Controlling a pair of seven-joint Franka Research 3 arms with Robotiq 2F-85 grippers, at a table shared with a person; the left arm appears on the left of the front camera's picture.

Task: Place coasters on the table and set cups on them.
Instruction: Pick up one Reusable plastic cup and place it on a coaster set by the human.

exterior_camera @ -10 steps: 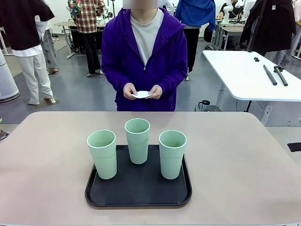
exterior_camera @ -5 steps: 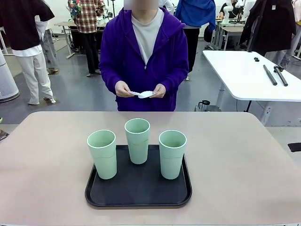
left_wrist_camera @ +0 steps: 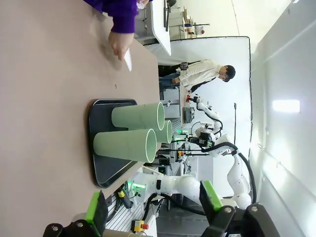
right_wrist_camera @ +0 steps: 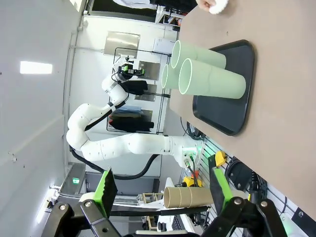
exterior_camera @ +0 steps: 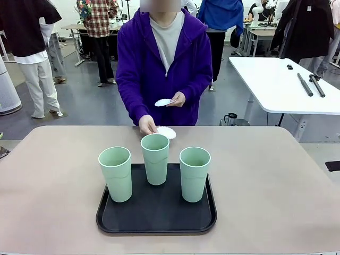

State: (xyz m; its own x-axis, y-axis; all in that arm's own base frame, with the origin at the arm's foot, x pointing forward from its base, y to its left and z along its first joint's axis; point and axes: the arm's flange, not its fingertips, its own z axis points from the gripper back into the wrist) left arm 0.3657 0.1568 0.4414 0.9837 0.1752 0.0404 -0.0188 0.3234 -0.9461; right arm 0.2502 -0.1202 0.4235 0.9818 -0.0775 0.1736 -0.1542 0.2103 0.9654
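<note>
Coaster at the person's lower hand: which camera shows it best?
Front view: the coaster shows face-on by the person's hand, behind the middle cup. Left wrist view gives a thin sliver; right wrist view clips it at the edge.

— What do we see of the cups?
— We count three pale mint tumblers, all upright: left cup (exterior_camera: 116, 173), middle cup (exterior_camera: 155, 159), right cup (exterior_camera: 194, 173). They stand apart on the black tray (exterior_camera: 156, 220) on the beige table (exterior_camera: 276, 186).
— And the coasters?
— We see one white lacy coaster (exterior_camera: 166, 132) held low at the table's far edge by a person's hand (exterior_camera: 147, 125). A second coaster (exterior_camera: 163, 102) sits higher in the other hand (exterior_camera: 178, 99).

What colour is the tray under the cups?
Black. The tray shows best in the front view.
</note>
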